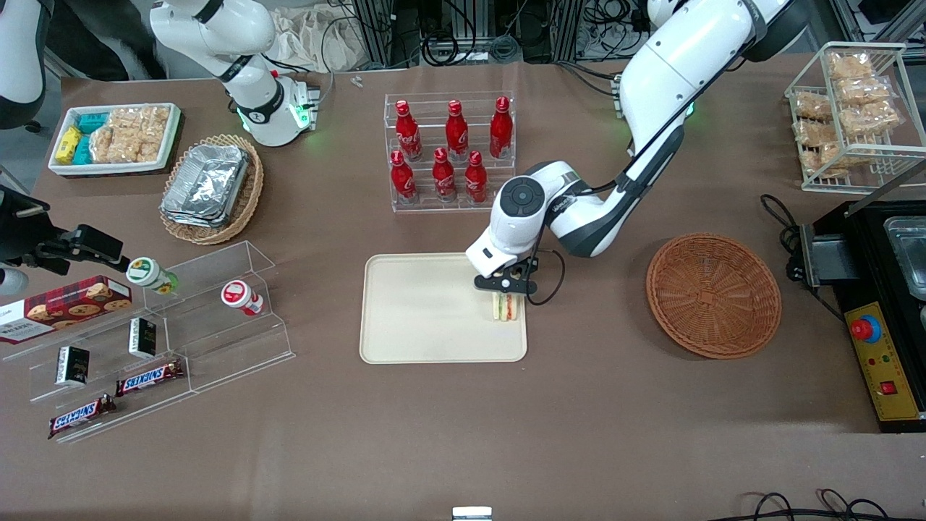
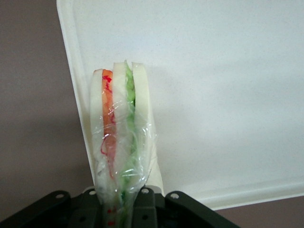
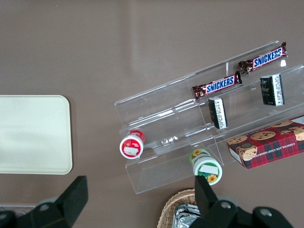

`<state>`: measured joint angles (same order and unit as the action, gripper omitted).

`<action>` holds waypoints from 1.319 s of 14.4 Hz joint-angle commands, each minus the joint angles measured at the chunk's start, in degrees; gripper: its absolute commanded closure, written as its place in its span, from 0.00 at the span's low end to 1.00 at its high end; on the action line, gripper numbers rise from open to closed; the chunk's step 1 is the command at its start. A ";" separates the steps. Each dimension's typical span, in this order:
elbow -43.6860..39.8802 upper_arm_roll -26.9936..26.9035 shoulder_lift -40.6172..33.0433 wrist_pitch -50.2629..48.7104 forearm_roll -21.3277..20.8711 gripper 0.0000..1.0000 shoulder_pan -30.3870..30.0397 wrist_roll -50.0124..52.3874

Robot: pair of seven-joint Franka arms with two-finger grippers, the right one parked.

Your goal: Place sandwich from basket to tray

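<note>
Wrapped in film, the sandwich [image 2: 118, 133] stands on edge, pinched in the closed jaws of the left gripper [image 1: 506, 287] at the tray [image 1: 419, 311] edge nearest the empty basket [image 1: 712, 294]. Best lower until it rests, then release gently so it doesn't topple off the rim.

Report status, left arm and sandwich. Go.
Gripper over the tray edge nearest the basket, shut on the sandwich. Sandwich upright, over the tray. Basket empty. Nothing obstructing.

A brown table [image 1: 463, 449] spreads evenly lit beneath my claw [image 1: 506, 292]; farther from the front camera, black cables [image 1: 452, 45] tangle along its edge.
</note>
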<state>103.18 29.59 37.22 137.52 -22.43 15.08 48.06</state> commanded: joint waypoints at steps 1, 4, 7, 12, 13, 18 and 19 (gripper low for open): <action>-2.98 -0.23 2.06 0.20 -2.78 0.00 0.39 1.95; -2.82 -0.15 -0.38 -0.32 -2.53 0.00 -0.05 7.80; -3.77 -0.15 -5.83 -8.02 -2.79 0.00 -0.05 14.43; -14.12 1.61 -11.37 -28.06 4.21 0.00 -6.98 2.00; -16.24 1.53 -11.99 -32.36 6.41 0.00 -7.69 -2.14; -18.28 1.44 -21.03 -42.76 13.80 0.00 -15.24 -10.17; -18.28 1.26 -23.31 -46.43 15.73 0.00 -16.74 -13.74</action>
<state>84.03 30.25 19.24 96.05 -10.23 1.67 38.84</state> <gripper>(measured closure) 0.000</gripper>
